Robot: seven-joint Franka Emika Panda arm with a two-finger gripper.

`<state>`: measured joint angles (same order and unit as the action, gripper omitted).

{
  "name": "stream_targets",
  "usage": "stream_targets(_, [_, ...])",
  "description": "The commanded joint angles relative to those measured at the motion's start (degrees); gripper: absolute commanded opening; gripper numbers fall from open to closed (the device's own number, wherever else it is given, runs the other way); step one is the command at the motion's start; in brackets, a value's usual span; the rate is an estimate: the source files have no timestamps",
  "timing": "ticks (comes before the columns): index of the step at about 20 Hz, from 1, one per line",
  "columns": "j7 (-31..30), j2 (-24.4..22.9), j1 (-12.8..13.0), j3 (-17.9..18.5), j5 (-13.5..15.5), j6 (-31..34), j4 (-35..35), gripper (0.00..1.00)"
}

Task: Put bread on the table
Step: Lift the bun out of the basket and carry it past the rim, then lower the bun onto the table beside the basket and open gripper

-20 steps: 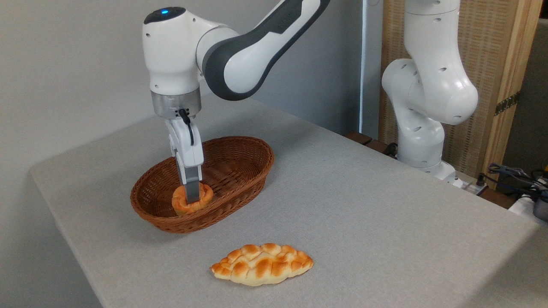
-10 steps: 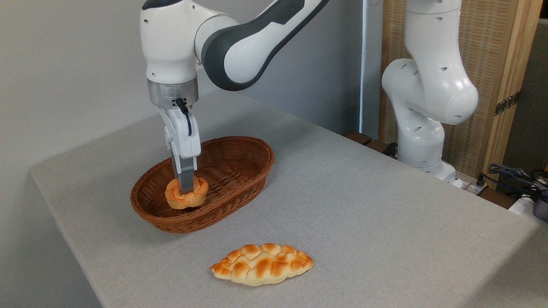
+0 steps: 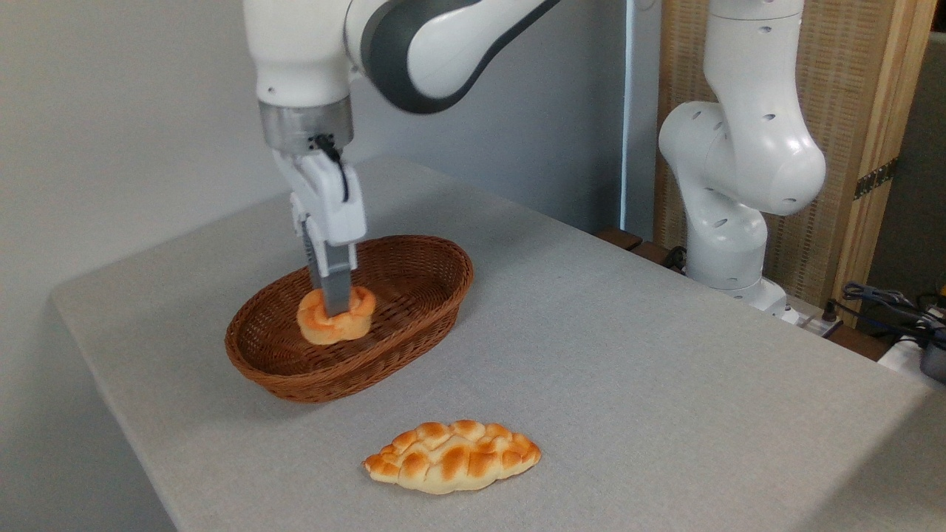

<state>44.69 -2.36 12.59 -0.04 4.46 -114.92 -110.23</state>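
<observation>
At the far left we see the table end in a rounded corner, with a bare strip of grey cloth between that edge and the wicker basket. Above the basket's left half our gripper points straight down, its fingers clamped on a small round bun — the bun is held inside the basket, and whether it hangs clear of the basket's floor we cannot tell. In front of the basket, near the table's front edge, a braided loaf lies flat on the cloth, apart from the basket. To the right of both, the cloth runs wide and open — bare surface all the way to the right edge, where the arm's white base stands just beyond the table.
</observation>
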Motion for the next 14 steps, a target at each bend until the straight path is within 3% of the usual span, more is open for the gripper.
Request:
stream_targets(1, [6.96,-5.62,0.24,4.95,0.02,8.55,-0.86,0.32])
stream_targets(4, [14.35,-7.65,0.33,9.08,0.02,15.59,-1.48,0.34])
stream_targets(7, [16.21,-9.41,0.33,11.19,-0.77,15.87,-5.68,0.38])
stream_targets(9, [16.48,-9.50,0.33,11.55,-4.36,14.30,-8.93,0.52])
stream_targets(10, [16.48,-9.50,0.42,11.55,-6.12,12.03,-11.04,0.52])
stream_targets(13, [16.39,-9.50,0.51,11.55,-6.66,8.23,-15.19,0.67])
stream_targets(14, [16.39,-9.50,0.51,11.55,-6.66,7.70,-15.45,0.77])
